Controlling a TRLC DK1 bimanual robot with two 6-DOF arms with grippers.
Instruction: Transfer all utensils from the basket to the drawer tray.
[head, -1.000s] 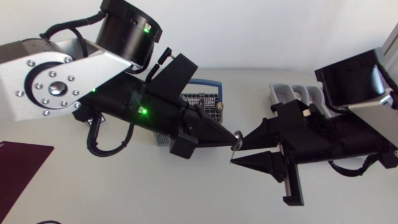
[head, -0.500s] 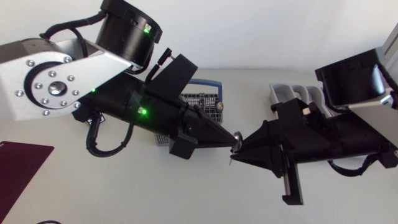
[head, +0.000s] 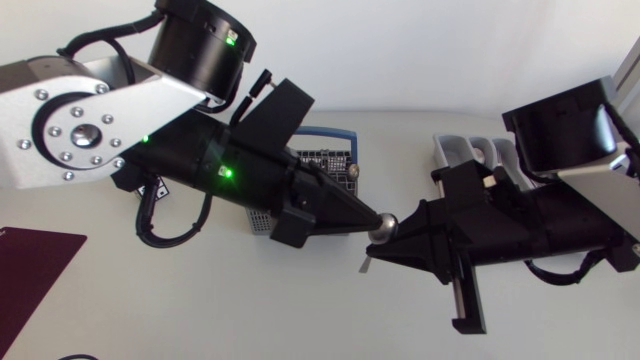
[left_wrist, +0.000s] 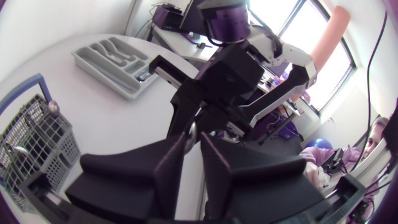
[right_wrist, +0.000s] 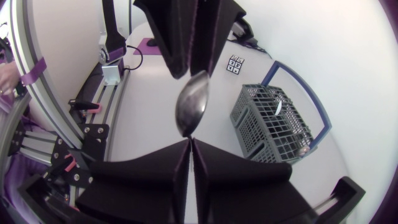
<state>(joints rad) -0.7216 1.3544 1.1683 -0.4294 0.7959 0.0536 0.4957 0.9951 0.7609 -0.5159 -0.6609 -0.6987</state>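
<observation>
A metal spoon (head: 382, 228) hangs above the table between my two grippers, which meet tip to tip. My right gripper (head: 393, 238) is shut on its handle; in the right wrist view the bowl (right_wrist: 191, 106) sticks out ahead of the closed fingers (right_wrist: 190, 142). My left gripper (head: 371, 219) stands at the bowl's far end with its fingers (left_wrist: 177, 146) a narrow gap apart. The grey wire basket (head: 335, 160) with a blue handle sits behind the left gripper and still holds utensils (left_wrist: 53, 107). The grey drawer tray (head: 455, 152) lies behind my right arm.
A dark maroon mat (head: 30, 262) lies at the table's front left. A small checkered cube (right_wrist: 235, 64) sits near the basket. Bare white table spreads below both grippers.
My right gripper's fingers have shut on the spoon. My left gripper's fingers have parted slightly and the left arm has shifted a little.
</observation>
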